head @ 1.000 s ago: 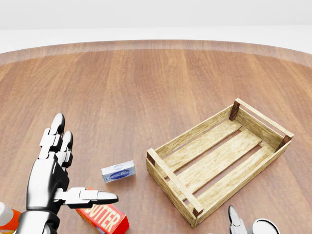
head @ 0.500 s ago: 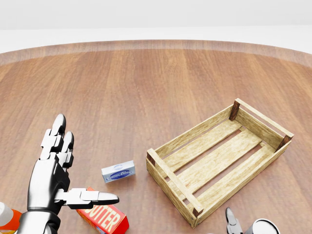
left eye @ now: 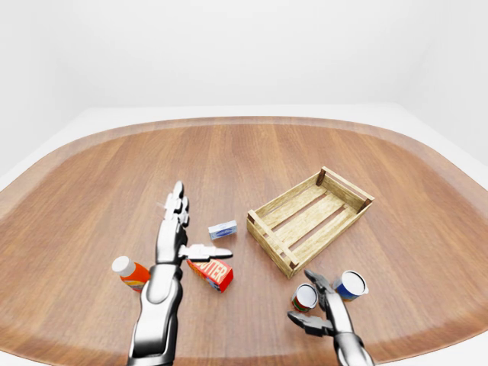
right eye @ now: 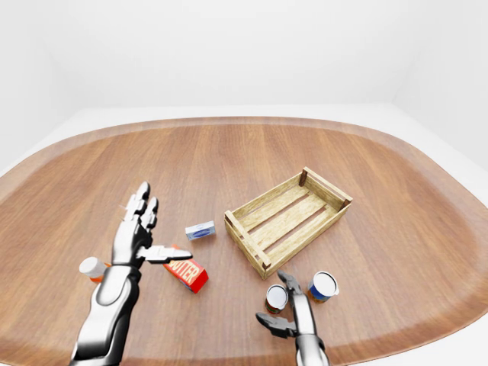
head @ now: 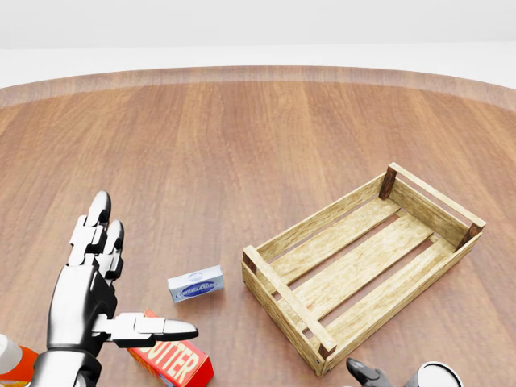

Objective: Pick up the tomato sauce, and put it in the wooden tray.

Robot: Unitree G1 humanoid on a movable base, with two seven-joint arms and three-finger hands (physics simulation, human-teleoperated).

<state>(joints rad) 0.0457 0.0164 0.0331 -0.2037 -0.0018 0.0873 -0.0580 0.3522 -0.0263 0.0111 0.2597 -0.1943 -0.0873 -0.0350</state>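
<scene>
The tomato sauce can (left eye: 304,296), with a red and green label, stands upright on the wooden table below the wooden tray (head: 287,303) in the left-eye view. My right hand (left eye: 306,302) is open at the can, fingers rising along its right side and thumb reaching under it. I cannot tell whether they touch it. In the head view only a dark fingertip shows at the bottom edge. The tray holds nothing. My left hand (head: 139,272) is open and raised flat over the table at the left, thumb pointing right, holding nothing.
A blue can (left eye: 351,284) stands right of the tomato sauce. A red butter box (head: 173,361) and a small blue-white box (head: 196,284) lie left of the tray. An orange bottle (left eye: 131,272) with a white cap lies beside my left forearm.
In the head view my right hand's fingertip has slid left and down along the bottom edge. The left hand sank very slightly. The objects have not moved.
</scene>
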